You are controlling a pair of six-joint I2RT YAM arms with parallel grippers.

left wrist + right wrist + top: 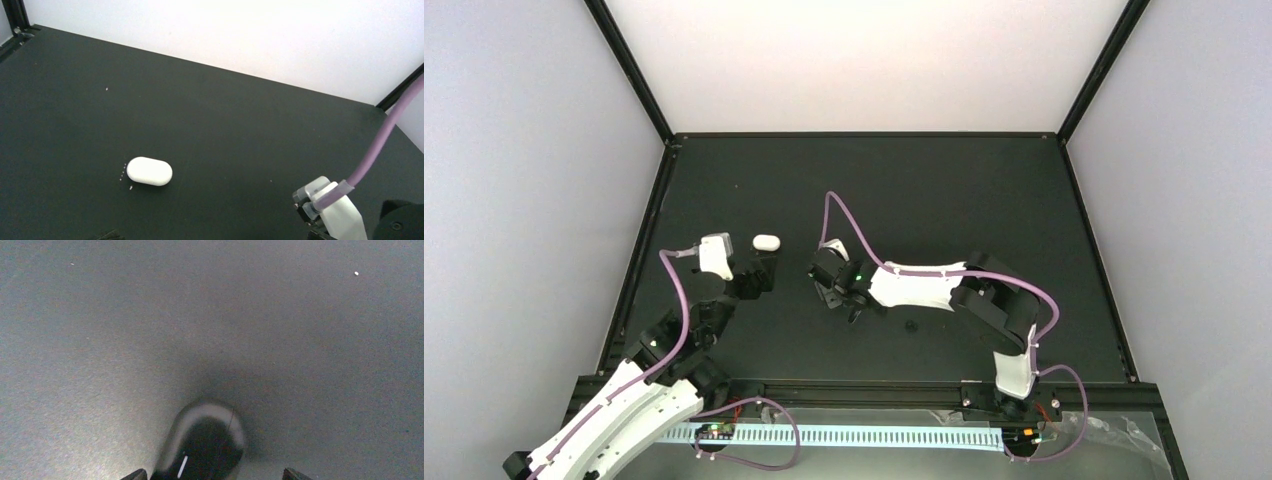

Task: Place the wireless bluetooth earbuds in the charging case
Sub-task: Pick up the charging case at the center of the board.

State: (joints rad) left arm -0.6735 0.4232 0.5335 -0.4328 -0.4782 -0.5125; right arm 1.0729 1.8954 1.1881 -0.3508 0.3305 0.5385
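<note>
**Control:** Report the right claw and what it faces.

**Operator:** I find the black charging case [202,447] lying on the bench [944,190], directly between the jaws of the right claw [215,475]. The jaws are spread, one to each side. There is a clear gap on the right. The left tip is just beside the shell, and I cannot tell whether it touches. The case's long axis runs straight away from the claw, so I judge a closing would meet its short width. The view is blurred and I cannot tell the lid state.

**Control:** And the left?

**Operator:** The left claw [762,272] is spread and carries nothing. The white charging case [766,241], lid down, lies just beyond it on the far side, long axis left to right.

**Control:** Earbuds?

**Operator:** None confirmed. A dark speck [911,325] near the right arm might be one, but it is too small to tell.
</note>
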